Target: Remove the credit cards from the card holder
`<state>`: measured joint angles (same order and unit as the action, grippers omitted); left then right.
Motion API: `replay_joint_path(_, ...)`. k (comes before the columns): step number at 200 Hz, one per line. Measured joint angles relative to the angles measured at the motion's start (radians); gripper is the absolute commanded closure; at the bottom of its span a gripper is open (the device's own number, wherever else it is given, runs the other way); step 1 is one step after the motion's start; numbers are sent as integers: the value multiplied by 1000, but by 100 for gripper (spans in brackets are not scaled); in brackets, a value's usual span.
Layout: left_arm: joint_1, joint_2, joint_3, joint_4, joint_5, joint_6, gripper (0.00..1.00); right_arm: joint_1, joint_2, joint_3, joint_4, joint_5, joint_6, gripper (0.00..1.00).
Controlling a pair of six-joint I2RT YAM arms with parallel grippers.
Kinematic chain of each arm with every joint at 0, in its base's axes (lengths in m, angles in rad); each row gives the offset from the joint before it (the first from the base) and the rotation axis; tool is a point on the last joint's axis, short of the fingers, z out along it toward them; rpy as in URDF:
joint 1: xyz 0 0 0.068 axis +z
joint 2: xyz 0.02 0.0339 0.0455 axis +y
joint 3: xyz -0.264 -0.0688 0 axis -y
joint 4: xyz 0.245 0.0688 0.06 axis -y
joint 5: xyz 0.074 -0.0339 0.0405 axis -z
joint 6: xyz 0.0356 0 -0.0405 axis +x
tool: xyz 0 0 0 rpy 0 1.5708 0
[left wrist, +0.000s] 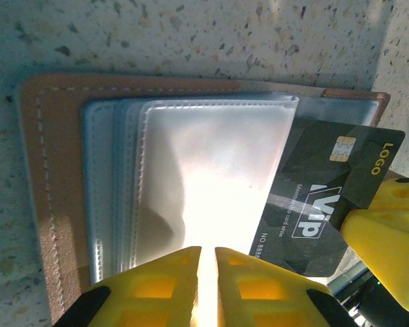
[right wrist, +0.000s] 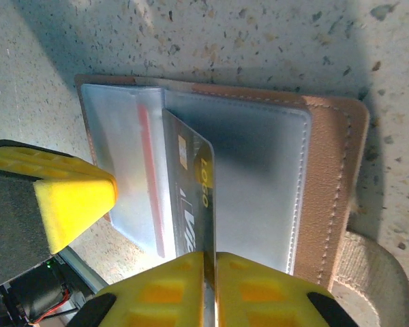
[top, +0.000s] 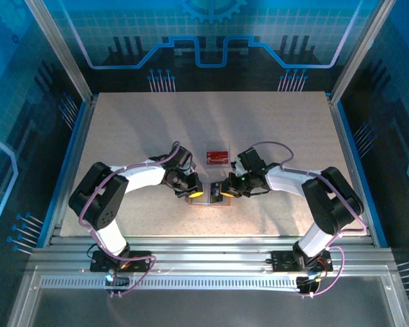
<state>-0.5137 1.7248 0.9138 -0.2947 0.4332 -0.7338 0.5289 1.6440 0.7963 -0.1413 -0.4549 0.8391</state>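
Both clamped: left gripper [left wrist: 207, 255] on card holder [left wrist: 54, 177] sleeve, right gripper [right wrist: 210, 259] on black card [right wrist: 189, 184]

**One holder, two cards, two claws**

One tan-brown leather bifold card holder [left wrist: 54, 170] lies between two yellow-fingered claws, the left claw [left wrist: 208, 255] and the right claw [right wrist: 210, 262]. One black plastic card [left wrist: 320, 197] stands in the right claw's tips. One thin red streak shows on a clear sleeve just beside that. One flat red card [top: 218, 156] lies beyond both claws.
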Motion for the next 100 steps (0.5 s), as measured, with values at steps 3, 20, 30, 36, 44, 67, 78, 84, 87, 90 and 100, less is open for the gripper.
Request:
replay_joint_path(3,0,0,0,0,0,0,87,0,0,-1,2,0,1,88)
replay_joint_path(20,0,-2,0,0,-1,0,87,0,0,-9,16,-3,11,89)
replay_joint_path(30,0,-5,0,0,-3,0,87,0,0,-13,22,-4,14,91)
replay_joint_path(36,0,-6,0,0,-3,0,87,0,0,-14,24,-5,16,91)
replay_joint_path(44,0,-8,0,0,-3,0,87,0,-1,-17,30,-8,18,92)
replay_joint_path(67,0,-17,0,0,-5,0,87,1,-8,-17,31,-11,21,93)
replay_joint_path(78,0,-23,0,0,-10,0,87,1,-16,-17,31,-10,21,93)
replay_joint_path(84,0,-26,0,0,-11,0,86,1,-21,-17,30,-10,21,94)
replay_joint_path(87,0,-29,0,0,-11,0,86,1,-22,-17,30,-10,21,94)
replay_joint_path(90,0,-31,0,0,-13,0,86,1,-25,-17,29,-10,21,94)
replay_joint_path(100,0,-38,0,0,-16,-2,85,1,-35,-17,22,-9,20,94)
